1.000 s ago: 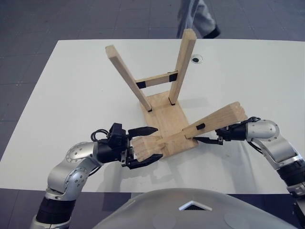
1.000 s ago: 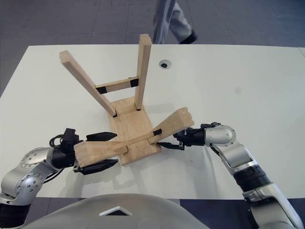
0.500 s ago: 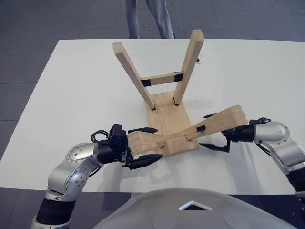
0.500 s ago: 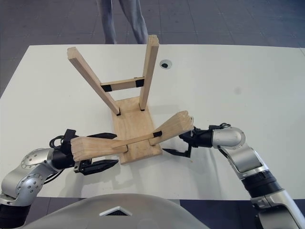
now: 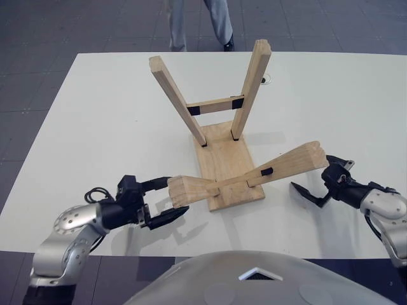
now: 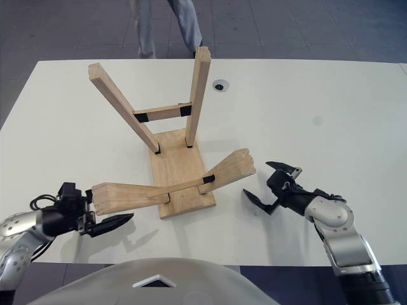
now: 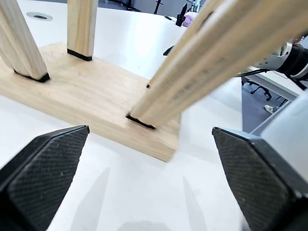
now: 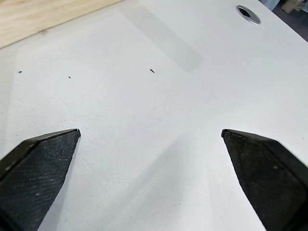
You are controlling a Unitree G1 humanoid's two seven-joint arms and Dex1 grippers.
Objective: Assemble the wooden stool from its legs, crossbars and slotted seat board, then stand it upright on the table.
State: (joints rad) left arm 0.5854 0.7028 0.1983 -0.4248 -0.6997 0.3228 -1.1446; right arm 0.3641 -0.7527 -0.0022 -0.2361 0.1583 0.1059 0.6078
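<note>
The wooden stool lies upside down with its seat board (image 5: 224, 159) flat on the white table. Two far legs (image 5: 249, 89) stand up from it, joined by a crossbar (image 5: 215, 105). The two near legs (image 5: 289, 162) stand up too, with a crossbar (image 5: 233, 182) between them. My left gripper (image 5: 164, 200) is open just short of the near left leg's end (image 5: 187, 189), touching nothing. In the left wrist view its pads (image 7: 43, 178) frame the board (image 7: 96, 103). To the right of the near right leg, my right gripper (image 5: 320, 179) is open and empty above the bare table (image 8: 144, 96).
A round cable hole (image 5: 265, 79) sits in the table behind the stool. The table's front edge runs close under both grippers. Bare white surface lies to the left and right of the stool.
Both grippers have let go of the near legs and drawn back, the left toward the front left, the right to the right. The stool shifted slightly a second ago and now rests still.
</note>
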